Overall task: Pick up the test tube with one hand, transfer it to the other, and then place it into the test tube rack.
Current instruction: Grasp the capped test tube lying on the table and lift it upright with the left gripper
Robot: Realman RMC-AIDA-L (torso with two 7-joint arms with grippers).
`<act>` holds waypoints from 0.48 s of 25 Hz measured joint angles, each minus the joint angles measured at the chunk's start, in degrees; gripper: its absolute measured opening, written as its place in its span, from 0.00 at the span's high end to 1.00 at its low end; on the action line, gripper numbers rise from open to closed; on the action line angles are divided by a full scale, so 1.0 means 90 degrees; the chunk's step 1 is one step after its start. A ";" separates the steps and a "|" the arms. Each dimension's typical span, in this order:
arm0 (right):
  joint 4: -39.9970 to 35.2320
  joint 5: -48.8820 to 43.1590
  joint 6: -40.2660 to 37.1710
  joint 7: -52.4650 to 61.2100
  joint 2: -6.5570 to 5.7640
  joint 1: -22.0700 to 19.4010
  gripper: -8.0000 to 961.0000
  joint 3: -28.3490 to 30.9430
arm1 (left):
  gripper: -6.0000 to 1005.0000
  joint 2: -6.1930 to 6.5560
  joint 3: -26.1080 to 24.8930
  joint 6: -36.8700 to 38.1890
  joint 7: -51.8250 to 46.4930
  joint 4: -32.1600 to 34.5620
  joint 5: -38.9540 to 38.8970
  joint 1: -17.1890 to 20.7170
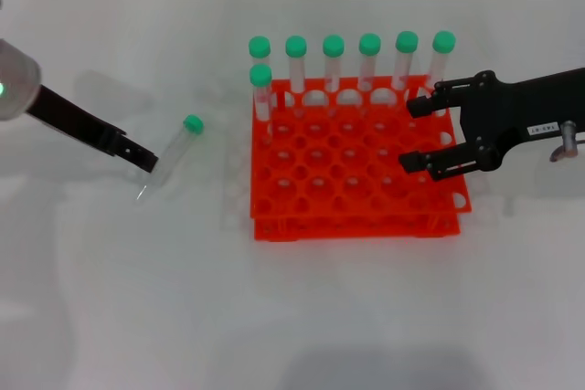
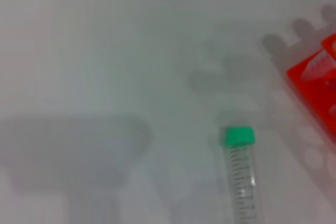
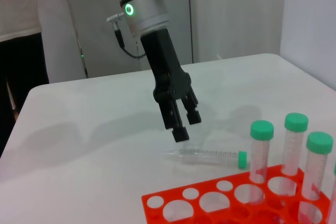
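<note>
White table (image 1: pixel 302 317) across the whole head view. At centre, the test tube rack (image 1: pixel 356 212), bright orange-red, two tiers; seven capped tubes (image 1: pixel 369 66) upright along its far row and upper-left corner, the other holes open.

From the right edge, reaching in over the rack's right side: the other (image 1: pixel 413 133), the labelled black gripper, fingers spread wide and holding nothing, hovering above the holes.

From the upper left, angling down toward centre-left: one hand (image 1: pixel 144 160), unlabelled, on the silver arm with the green light. In the right wrist view, seen at centre (image 3: pixel 185 125), fingers parted wide, tips just above the pointed end of the tube, apparently not yet closed on it.

Left of the rack, flat on the table: the test tube (image 1: pixel 172 157), green cap toward upper right, conical tip toward lower left. Lower right in the left wrist view (image 2: pixel 242 177), cap and graduations plain, rack corner at the right edge.

Likely risks:
- Closing near the tapered tip rather than the barrel: poor grip, tube squirting out or pivoting.
- Pressing down on a round, smooth tube: rolling away across the table, possibly toward the rack.
- Grasp too close to one end: little free length left for the handover.
- At handover, labelled gripper so close over the standing tubes: knocking one during the move.
</note>
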 joint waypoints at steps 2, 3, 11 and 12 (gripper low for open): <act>0.0000 -0.0021 -0.0003 0.0005 0.0007 0.0028 0.19 -0.0002 | 0.25 -0.0081 0.0087 -0.0054 -0.0029 -0.0035 0.0002 -0.0020; 0.0000 -0.0022 -0.0003 0.0006 0.0009 0.0036 0.19 -0.0004 | 0.25 -0.0118 0.0142 -0.0066 -0.0042 -0.0072 0.0004 -0.0041; 0.0004 -0.0038 0.0000 -0.0023 0.0023 0.0045 0.19 -0.0010 | 0.26 -0.0213 0.0499 -0.0108 -0.0297 -0.0267 0.0008 -0.0162; 0.0007 -0.0039 0.0000 -0.0024 0.0023 0.0045 0.19 -0.0010 | 0.26 -0.0214 0.0514 -0.0108 -0.0309 -0.0272 0.0009 -0.0163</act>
